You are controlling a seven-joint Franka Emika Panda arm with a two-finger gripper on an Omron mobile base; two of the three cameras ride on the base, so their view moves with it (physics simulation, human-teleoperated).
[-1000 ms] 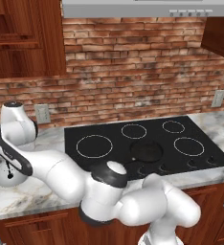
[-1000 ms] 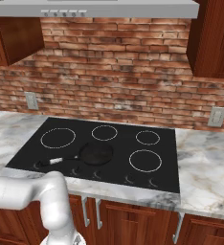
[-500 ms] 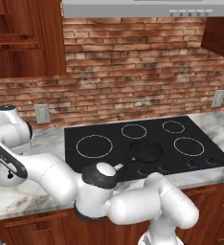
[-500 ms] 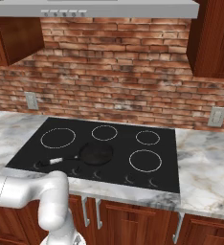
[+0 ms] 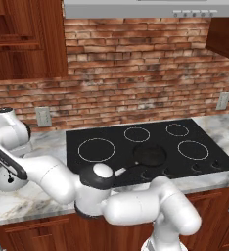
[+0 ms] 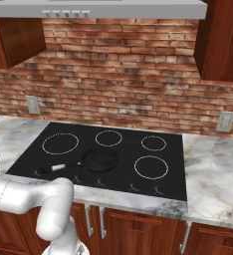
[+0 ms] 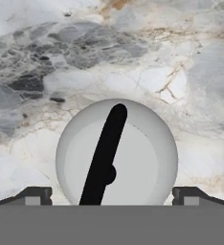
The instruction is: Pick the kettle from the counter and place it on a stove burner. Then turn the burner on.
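Observation:
The kettle (image 7: 133, 158) is a silver-grey dome with a thin black handle across its top, seen from straight above in the hand view. It stands on the marble counter (image 7: 181, 72). My gripper (image 7: 111, 195) hangs over it, open, one fingertip on each side and neither touching it. In the left base view the kettle (image 5: 9, 181) sits at the far left on the counter (image 5: 48, 139), partly hidden under my hand. The stove burner (image 5: 193, 149) is a white ring at the front right of the black glass, also seen from the other side as stove burner (image 6: 151, 167).
A black frying pan (image 5: 150, 154) lies on the cooktop's front middle, its handle pointing toward the glass's front left corner. Knob marks (image 5: 204, 166) run along the glass's front edge. A brick wall with an outlet (image 5: 43, 116) stands behind.
The arm has swung further left and the hand has dropped a little over the kettle. The jaws have stayed wide apart. Kettle and pan have not moved.

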